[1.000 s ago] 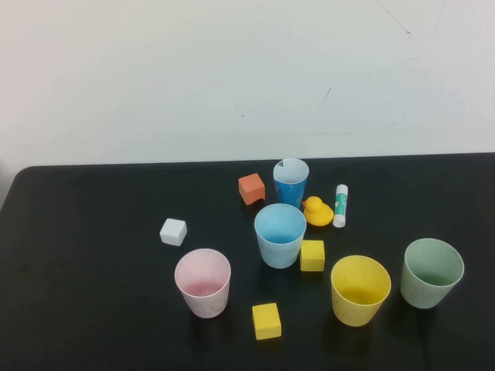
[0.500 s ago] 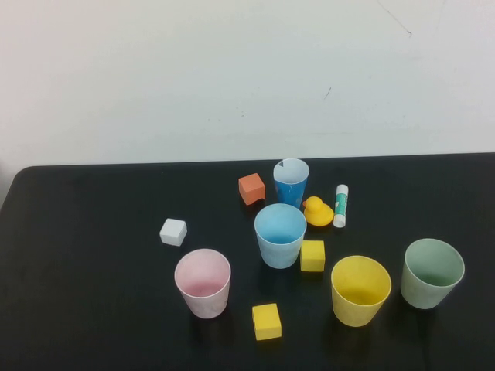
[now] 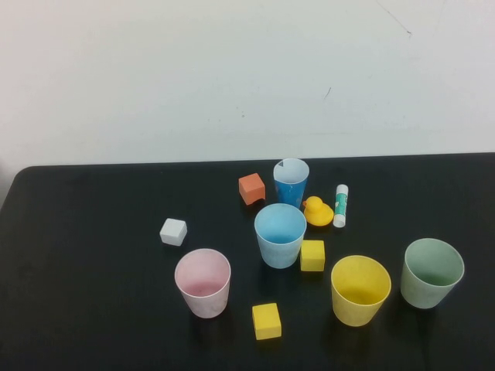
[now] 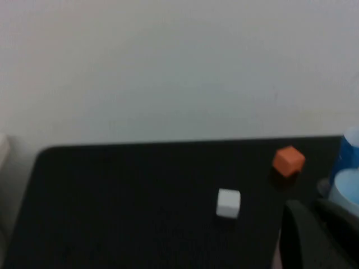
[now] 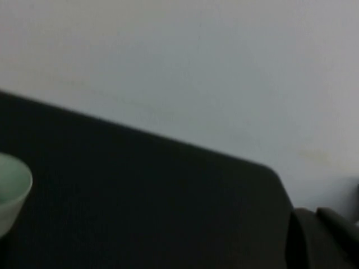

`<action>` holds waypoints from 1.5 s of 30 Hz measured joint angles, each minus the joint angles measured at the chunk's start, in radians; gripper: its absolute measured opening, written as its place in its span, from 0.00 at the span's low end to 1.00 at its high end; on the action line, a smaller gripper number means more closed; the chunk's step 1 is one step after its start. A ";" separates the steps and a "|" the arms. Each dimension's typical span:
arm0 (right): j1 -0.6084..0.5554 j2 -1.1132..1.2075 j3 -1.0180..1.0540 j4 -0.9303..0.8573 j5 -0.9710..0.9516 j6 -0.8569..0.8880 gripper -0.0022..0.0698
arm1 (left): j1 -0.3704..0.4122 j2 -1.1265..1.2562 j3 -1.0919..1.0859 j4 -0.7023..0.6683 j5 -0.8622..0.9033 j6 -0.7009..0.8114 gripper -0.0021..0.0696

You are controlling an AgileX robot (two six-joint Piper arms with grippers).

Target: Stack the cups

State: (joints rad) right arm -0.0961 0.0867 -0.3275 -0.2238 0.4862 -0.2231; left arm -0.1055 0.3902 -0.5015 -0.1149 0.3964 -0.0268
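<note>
While five cups (image 3: 281,234) stand unstacked | left tool (image 4: 314,235) closed, apart | right tool (image 5: 322,238) closed, apart

White cube (image 4: 228,202) and orange cube (image 4: 288,160) on black table (image 4: 123,213)

you won't find either arm in the high view, both sit out of frame. the left gripper (image 4: 314,235) only pokes in as a dark blurry lump at the corner of its wrist view, same deal with the right gripper (image 5: 322,238). left wrist cuts off the dark blue cup (image 4: 350,151) and light blue cup (image 4: 346,190) at the edge. right wrist catches just a sliver of the pale green cup (image 5: 11,188).
</note>
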 joint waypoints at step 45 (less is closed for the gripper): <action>0.002 0.148 0.000 0.153 0.068 -0.216 0.03 | -0.191 1.563 -0.596 -0.462 0.011 0.716 0.48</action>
State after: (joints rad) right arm -0.0940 0.2350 -0.3275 -0.0707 0.5538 -0.4394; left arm -0.2965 1.9535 -1.0971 -0.5766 0.4079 0.6891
